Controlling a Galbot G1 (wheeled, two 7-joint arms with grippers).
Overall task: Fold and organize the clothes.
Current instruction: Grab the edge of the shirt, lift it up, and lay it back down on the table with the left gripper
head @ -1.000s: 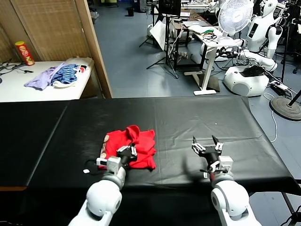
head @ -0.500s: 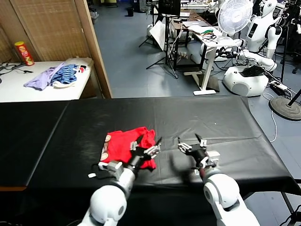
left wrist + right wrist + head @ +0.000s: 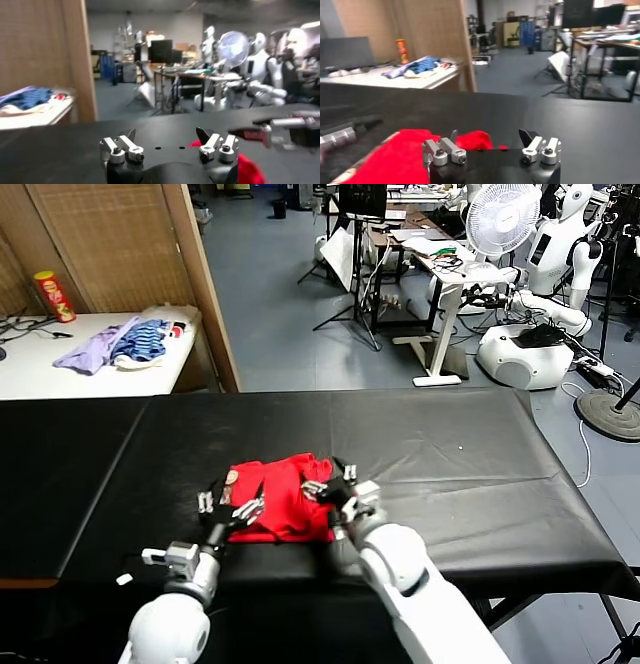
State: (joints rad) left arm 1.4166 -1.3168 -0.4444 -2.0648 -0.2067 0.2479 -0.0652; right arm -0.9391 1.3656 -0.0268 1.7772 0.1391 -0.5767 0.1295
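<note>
The clothes are one red T-shirt (image 3: 285, 496), lying bunched and partly folded on the black table (image 3: 450, 444), with a strip of print showing at its left edge. My left gripper (image 3: 232, 502) hovers open at the shirt's front left edge and holds nothing. In the left wrist view its jaws (image 3: 166, 136) stand wide apart over black cloth, and the red shirt (image 3: 248, 169) lies off to one side. My right gripper (image 3: 335, 484) is open at the shirt's right edge. In the right wrist view its jaws (image 3: 490, 135) are empty, just above the red shirt (image 3: 395, 155).
A white side table (image 3: 40, 374) at the far left carries a heap of lilac and blue-striped garments (image 3: 115, 344) and a red can (image 3: 50, 296). A wooden partition (image 3: 190, 274) stands behind the black table. Desks, a fan (image 3: 498, 216) and other robots fill the room beyond.
My left gripper has opened, let go of the red shirt and drawn back to the left. My right arm has swung left across the table to the shirt's right edge.
</note>
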